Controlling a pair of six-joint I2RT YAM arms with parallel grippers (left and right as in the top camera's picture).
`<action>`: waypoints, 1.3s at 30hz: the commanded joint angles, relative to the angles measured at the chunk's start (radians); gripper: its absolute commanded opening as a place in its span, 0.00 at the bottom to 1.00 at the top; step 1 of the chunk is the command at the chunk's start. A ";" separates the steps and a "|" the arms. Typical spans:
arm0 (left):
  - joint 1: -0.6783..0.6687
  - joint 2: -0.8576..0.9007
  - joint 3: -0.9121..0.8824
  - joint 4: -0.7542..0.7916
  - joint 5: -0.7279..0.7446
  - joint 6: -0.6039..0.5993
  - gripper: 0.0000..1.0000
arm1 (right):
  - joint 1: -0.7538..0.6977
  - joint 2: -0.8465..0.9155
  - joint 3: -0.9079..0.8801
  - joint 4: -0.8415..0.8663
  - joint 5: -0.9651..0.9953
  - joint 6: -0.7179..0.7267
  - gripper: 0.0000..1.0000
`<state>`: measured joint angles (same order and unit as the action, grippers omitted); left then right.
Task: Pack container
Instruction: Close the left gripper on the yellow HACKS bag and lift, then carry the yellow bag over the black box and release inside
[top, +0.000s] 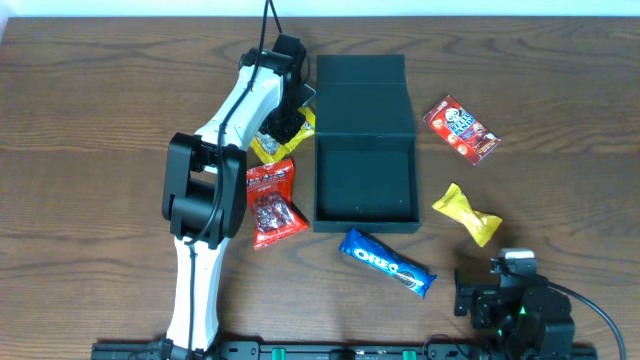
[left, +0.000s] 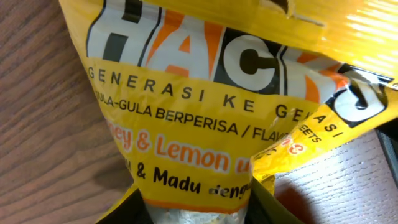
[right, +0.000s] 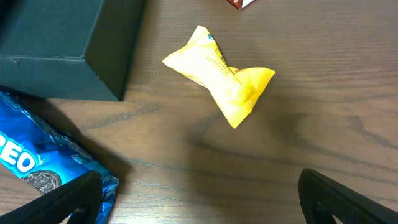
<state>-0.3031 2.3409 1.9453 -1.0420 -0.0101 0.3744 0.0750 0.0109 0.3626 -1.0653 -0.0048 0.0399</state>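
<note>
Currently left claw (top: 284, 124) straddles the yellow Hacks packet (left: 205, 124) just left of the container (top: 365, 180), open on the bench (top: 100, 100) for loading, clamp state unclear; right claw (right: 199, 199) waits spread apart off the container's near-right corner.

Container (top: 365, 222) at mid-table (top: 100, 120), lid (top: 360, 95) behind; Oreo packet (top: 386, 262) just before it; Hacks packet (top: 270, 148) and clear-window packet (top: 272, 203) beside its left wall; twisted packet (top: 466, 211) and, behind that, flat packet (top: 460, 129) to its right.
</note>
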 joint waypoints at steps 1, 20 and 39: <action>-0.003 -0.012 -0.013 -0.005 0.003 0.003 0.37 | -0.016 -0.005 -0.006 -0.008 -0.003 -0.011 0.99; 0.004 -0.012 -0.013 -0.001 0.004 -0.043 0.19 | -0.016 -0.005 -0.006 -0.008 -0.004 -0.011 0.99; 0.022 -0.120 -0.013 0.029 0.011 -0.122 0.07 | -0.016 -0.005 -0.006 -0.008 -0.003 -0.011 0.99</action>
<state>-0.2905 2.3009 1.9373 -1.0157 -0.0051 0.2836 0.0750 0.0109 0.3626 -1.0657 -0.0048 0.0399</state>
